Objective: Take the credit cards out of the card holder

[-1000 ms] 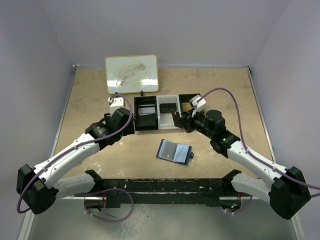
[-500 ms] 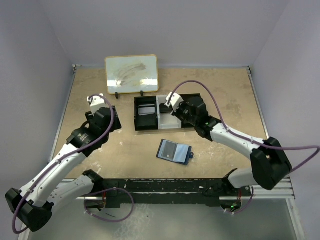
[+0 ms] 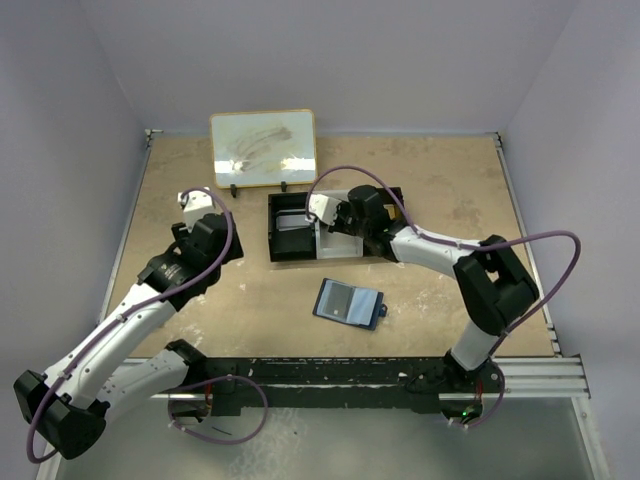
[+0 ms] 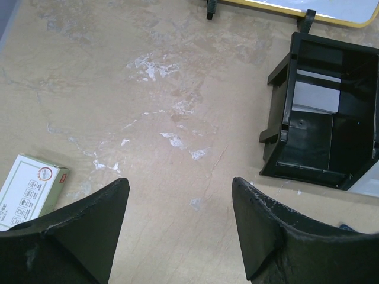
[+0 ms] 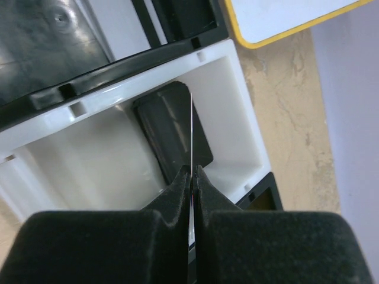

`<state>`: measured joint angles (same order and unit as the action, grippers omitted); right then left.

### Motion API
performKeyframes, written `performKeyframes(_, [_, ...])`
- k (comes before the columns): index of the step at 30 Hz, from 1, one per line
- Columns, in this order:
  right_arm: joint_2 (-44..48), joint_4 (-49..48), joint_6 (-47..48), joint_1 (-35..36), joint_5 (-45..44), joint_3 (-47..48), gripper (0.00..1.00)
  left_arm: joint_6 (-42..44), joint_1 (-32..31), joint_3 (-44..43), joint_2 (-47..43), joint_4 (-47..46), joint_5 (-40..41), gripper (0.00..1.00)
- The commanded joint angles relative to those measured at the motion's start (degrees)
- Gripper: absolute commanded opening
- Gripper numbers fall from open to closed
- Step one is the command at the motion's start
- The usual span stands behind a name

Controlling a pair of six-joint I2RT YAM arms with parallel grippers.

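Small flat dark navy-blue folding card holder (image 3: pixel 348 302) nearest the arm bases, spread open on tan desk (image 3: pixel 200 330). Paler blue-grey pocket panels face up, small tab at its 3 o'clock end. Long axis roughly 9-to-3, slightly tilted. Too small to tell whether any cards remain in pockets.

Sits about 5 o'clock from right hand (image 5: pixel 190 170), 4 o'clock from left hand (image 4: pixel 176 186); right one nearer.

Right hand pinched tight on thin card (image 5: pixel 191 127), seen edge-on, above white middle compartment of black three-compartment plastic tray (image 3: pixel 292 257). Dark card (image 5: pixel 169 127) already lying inside. Left hand spread wide, holding nothing, over bare desk at 9 o'clock of tray.

Likely next: release card, then reach toward 5 o'clock.
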<state>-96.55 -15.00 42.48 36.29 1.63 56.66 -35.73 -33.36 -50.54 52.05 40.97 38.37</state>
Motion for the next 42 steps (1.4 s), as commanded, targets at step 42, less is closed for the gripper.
performKeyframes(42, [-10.5,9.1,5.7,-1.3,-1.5,14.3,0.30,2.7,0.8,-0.2,0.5,-2.3,-3.0,0.69])
